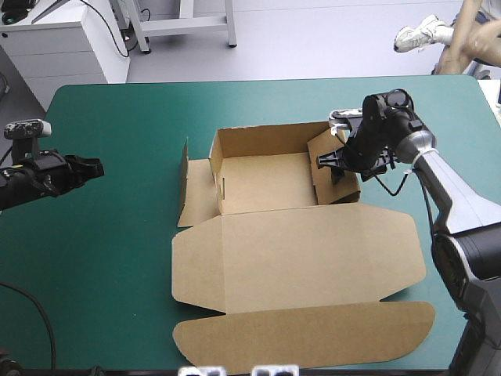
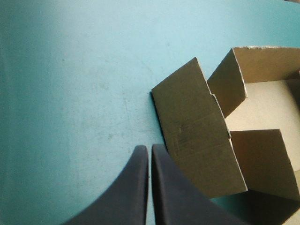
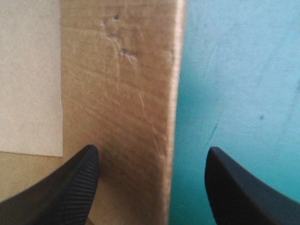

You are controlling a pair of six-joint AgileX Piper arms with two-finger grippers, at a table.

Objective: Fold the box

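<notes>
The brown box (image 1: 270, 188) lay mid-desk (image 1: 109, 266), walls partly raised; the right pincer (image 1: 335, 167), fingers apart astride the right flap (image 3: 131, 93), would best press it squarely inward, while the left pincer (image 1: 92, 168) hung closed, well apart.

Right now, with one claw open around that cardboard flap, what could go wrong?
1. The right claw is open with the edge of the right flap between its fingers. If it shuts off-centre, the flap might slip out or crease.
2. The left claw is shut and clear of the box, so nothing steadies it. A push from the right could slide it across the table.
3. The left flap leans outward, untucked.
</notes>
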